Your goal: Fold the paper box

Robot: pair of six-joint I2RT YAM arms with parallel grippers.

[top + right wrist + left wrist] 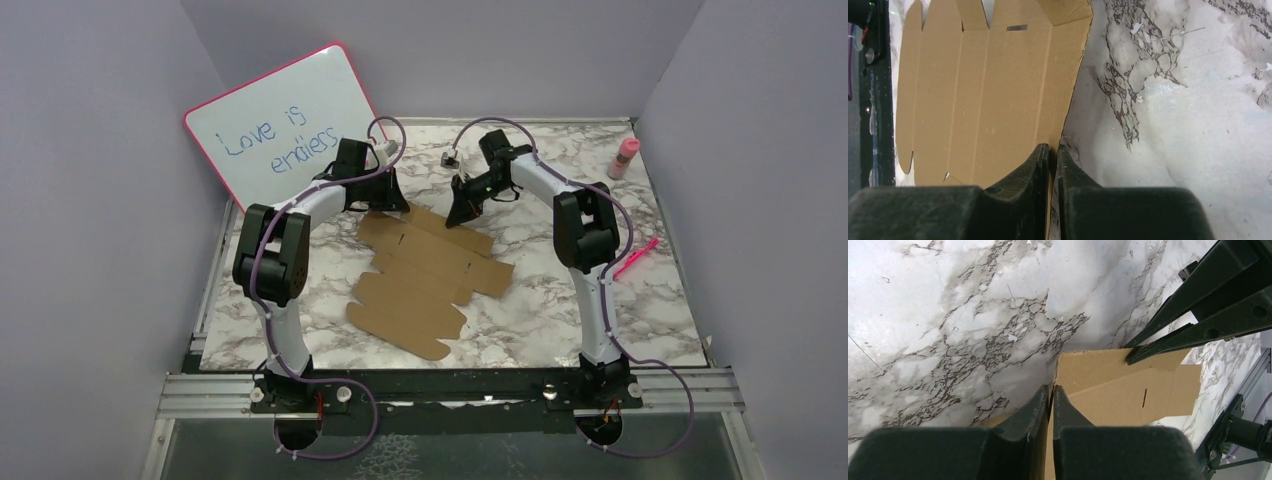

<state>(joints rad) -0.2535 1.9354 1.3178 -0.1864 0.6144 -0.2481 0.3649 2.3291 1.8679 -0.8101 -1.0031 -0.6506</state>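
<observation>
Looking down on the marble table, there's a pink-framed whiteboard propped at the back left with "Love is endless" scribbled on it. The paper box lies flat and unfolded mid-table, running diagonally from near the front up toward the back. Both arms reach over its far end. The left gripper is pinched down on the box's far-left edge, with cardboard between its fingers. Same deal with the right gripper, nipping the far-right edge. A pink bottle stands at the back right, and a pink pen lies by the right arm.
</observation>
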